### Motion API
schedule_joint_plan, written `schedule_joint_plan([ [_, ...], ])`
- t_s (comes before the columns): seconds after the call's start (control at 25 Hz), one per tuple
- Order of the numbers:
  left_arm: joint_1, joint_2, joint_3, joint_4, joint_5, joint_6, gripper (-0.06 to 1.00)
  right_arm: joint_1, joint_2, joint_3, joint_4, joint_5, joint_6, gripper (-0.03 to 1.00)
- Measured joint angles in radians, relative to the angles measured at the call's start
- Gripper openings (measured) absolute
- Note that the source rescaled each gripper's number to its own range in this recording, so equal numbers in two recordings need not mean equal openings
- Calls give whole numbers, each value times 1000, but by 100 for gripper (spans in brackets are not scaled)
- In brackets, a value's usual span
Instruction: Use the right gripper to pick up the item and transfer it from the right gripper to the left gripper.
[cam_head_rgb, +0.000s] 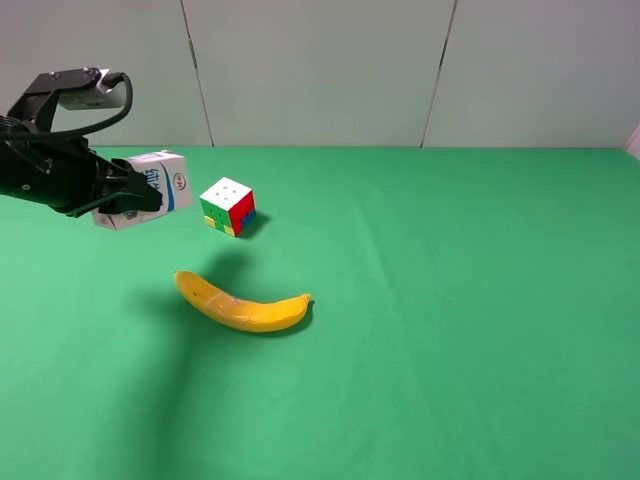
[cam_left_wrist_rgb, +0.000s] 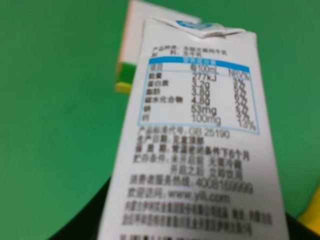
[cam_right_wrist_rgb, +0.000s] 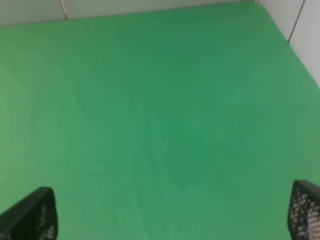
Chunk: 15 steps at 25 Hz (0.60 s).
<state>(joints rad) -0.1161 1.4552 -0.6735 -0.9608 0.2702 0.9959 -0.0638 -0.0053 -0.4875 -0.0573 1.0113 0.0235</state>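
A white and blue milk carton (cam_head_rgb: 160, 182) is held above the green table at the far left, clamped in my left gripper (cam_head_rgb: 128, 200). In the left wrist view the carton (cam_left_wrist_rgb: 200, 150) fills the frame, with its printed nutrition label facing the camera. My right gripper (cam_right_wrist_rgb: 170, 212) is out of the exterior high view. In the right wrist view its black fingertips (cam_right_wrist_rgb: 37, 215) stand wide apart over bare green table, holding nothing.
A multicoloured puzzle cube (cam_head_rgb: 228, 206) stands just right of the carton and shows behind it in the left wrist view (cam_left_wrist_rgb: 127, 75). A yellow banana (cam_head_rgb: 240, 305) lies in front of the cube. A white wall backs the green table (cam_head_rgb: 480, 300).
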Motion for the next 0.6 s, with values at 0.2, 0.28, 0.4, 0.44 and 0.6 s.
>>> schedule_joint_plan([
  [0.2, 0, 0, 0, 152, -54, -188, 0, 0, 0, 0, 0, -1, 0, 100],
  [0.28, 0, 0, 0, 214, -70, -265, 0, 0, 0, 0, 0, -1, 0, 100],
  [0.4, 0, 1, 0, 307, -99, -366, 0, 0, 0, 0, 0, -1, 0, 100],
  [0.44, 0, 1, 0, 337, -109, -398, 0, 0, 0, 0, 0, -1, 0, 100],
  [0.6, 0, 6, 0, 427, -144, -490, 0, 0, 0, 0, 0, -1, 0, 100],
])
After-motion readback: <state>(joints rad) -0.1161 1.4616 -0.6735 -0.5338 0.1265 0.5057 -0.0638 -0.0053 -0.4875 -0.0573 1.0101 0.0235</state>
